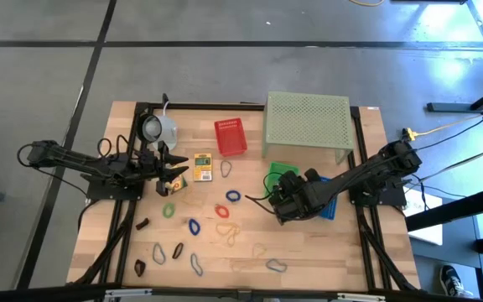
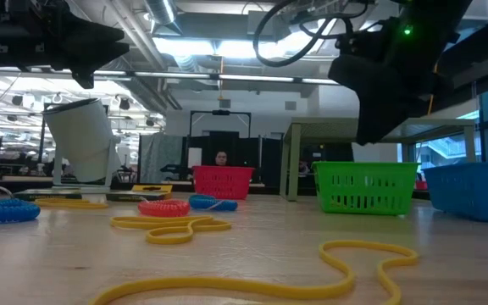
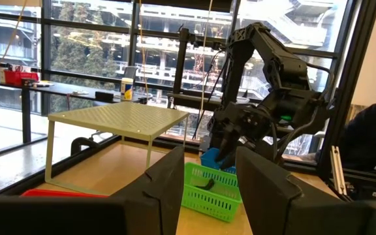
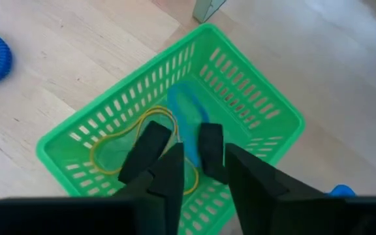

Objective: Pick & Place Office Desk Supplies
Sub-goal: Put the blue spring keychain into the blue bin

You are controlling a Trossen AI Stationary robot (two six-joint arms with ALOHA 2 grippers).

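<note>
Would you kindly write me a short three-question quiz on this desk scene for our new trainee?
1. True or false: the right end effector hangs over the red basket.
2. Which baskets sit on the table? A) red, green, blue B) red, yellow, white
3. Fill in: inside the green basket lie a yellow loop and a ____ loop.

Key: 1 false, it is over the green basket; 2 A, the blue basket is beside the green one; 3 blue.
</note>
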